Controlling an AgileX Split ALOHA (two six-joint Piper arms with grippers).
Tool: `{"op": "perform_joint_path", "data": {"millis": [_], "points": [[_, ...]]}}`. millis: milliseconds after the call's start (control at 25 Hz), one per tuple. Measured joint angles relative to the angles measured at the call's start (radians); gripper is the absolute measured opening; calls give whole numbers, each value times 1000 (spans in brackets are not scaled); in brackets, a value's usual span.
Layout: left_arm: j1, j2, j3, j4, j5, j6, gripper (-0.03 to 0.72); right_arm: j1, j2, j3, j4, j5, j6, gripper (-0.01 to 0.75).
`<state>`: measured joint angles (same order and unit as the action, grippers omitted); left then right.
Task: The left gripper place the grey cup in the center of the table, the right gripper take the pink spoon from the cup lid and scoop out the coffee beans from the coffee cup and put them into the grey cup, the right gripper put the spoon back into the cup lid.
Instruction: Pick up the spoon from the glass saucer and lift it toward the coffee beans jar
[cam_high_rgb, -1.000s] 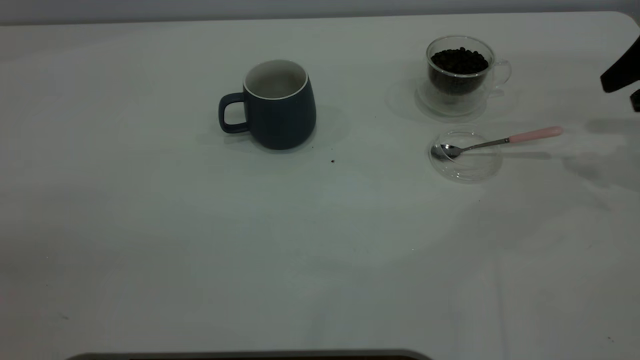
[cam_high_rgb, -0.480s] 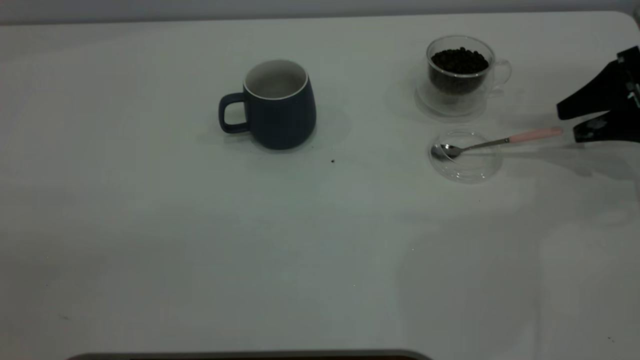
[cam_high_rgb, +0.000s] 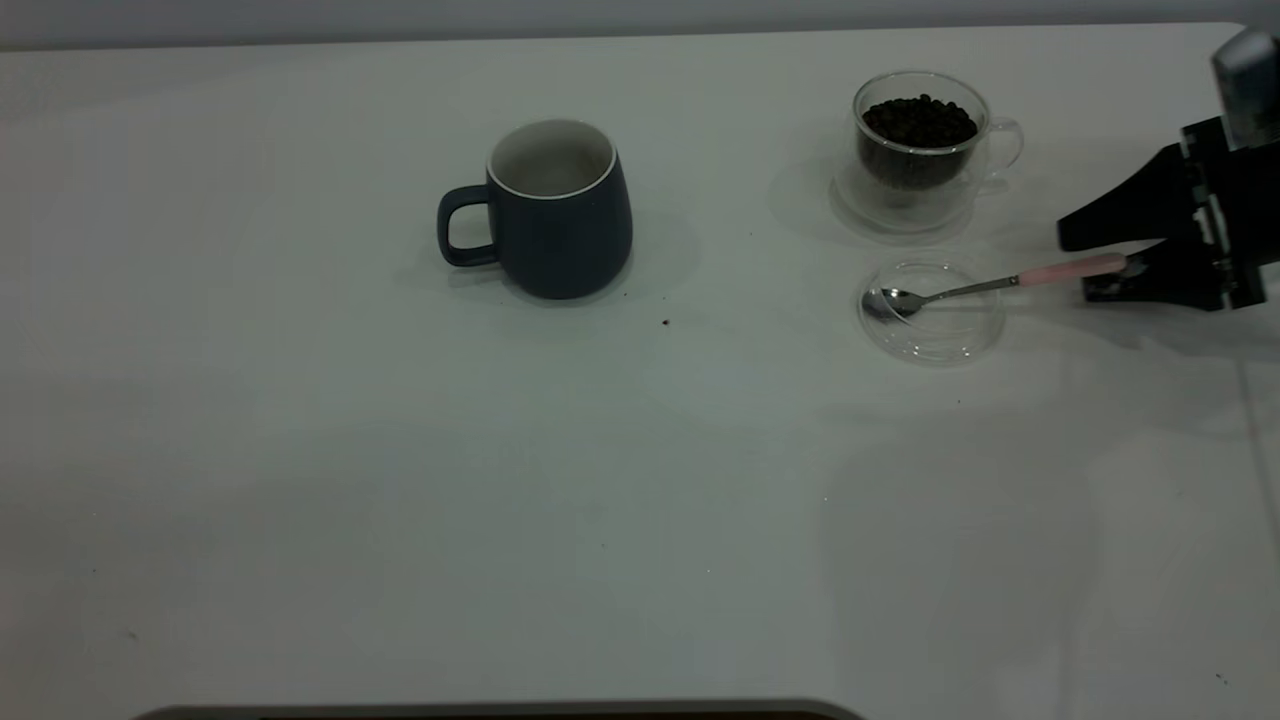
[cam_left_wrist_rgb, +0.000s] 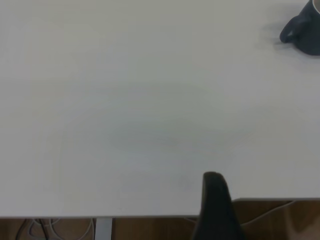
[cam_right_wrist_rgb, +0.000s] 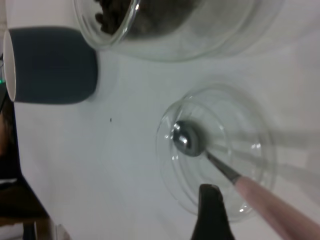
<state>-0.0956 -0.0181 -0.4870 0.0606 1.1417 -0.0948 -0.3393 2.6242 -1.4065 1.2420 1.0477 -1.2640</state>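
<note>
The grey cup (cam_high_rgb: 555, 208) stands upright near the table's middle, handle to the left; it also shows in the right wrist view (cam_right_wrist_rgb: 50, 65) and the left wrist view (cam_left_wrist_rgb: 304, 32). The glass coffee cup (cam_high_rgb: 920, 140) holds coffee beans (cam_high_rgb: 918, 120). The pink-handled spoon (cam_high_rgb: 1070, 267) lies with its bowl in the clear cup lid (cam_high_rgb: 932, 312). My right gripper (cam_high_rgb: 1085, 265) is open, its fingers on either side of the handle's end without closing on it. In the right wrist view one finger (cam_right_wrist_rgb: 210, 212) sits beside the handle (cam_right_wrist_rgb: 270, 205). My left gripper is out of the exterior view; one finger (cam_left_wrist_rgb: 215, 200) hangs over the table's edge, nothing in it.
A single stray coffee bean (cam_high_rgb: 665, 322) lies on the table just right of the grey cup. The white table (cam_high_rgb: 400, 500) stretches bare in front. The glass cup stands on a clear saucer (cam_high_rgb: 905, 205) just behind the lid.
My right gripper has come in from the right edge and lowered until its open fingers straddle the end of the spoon's pink handle. Cups, lid and spoon have not moved.
</note>
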Motion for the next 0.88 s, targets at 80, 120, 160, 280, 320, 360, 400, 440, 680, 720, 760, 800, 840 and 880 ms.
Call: {"op": "perform_joint_path", "data": {"millis": [80,120,160,280,320,360,400,440,680,720,760,800,840,880], "points": [[0,0,0,0,0,0,569,16,11,-6,3,2,-4,583],[0,0,0,0,0,0,569,21,15,-6,7,2,-7,583],[0,0,0,0,0,0,569,23,15,-6,8,1,-12,580],[0,0,0,0,0,0,569,25,15,-8,11,1,-18,556],[0,0,0,0,0,0,569,25,16,-8,10,1,-18,540],[0,0,0,0,0,0,569,25,16,-8,8,1,-18,516],[0,0,0,0,0,0,569,25,16,-8,7,1,-18,485],[0,0,0,0,0,0,569,25,16,-8,7,1,-18,452],[0,0,0,0,0,0,569,25,16,-8,-13,40,-20,129],[0,0,0,0,0,0,569,25,16,-8,-14,59,-21,96],[0,0,0,0,0,0,569,25,15,-10,-17,62,-22,92],[0,0,0,0,0,0,569,25,15,-10,-19,64,-22,95],[0,0,0,0,0,0,569,25,15,-10,-27,68,-22,97],[0,0,0,0,0,0,569,25,15,-10,-32,72,-22,97]]}}
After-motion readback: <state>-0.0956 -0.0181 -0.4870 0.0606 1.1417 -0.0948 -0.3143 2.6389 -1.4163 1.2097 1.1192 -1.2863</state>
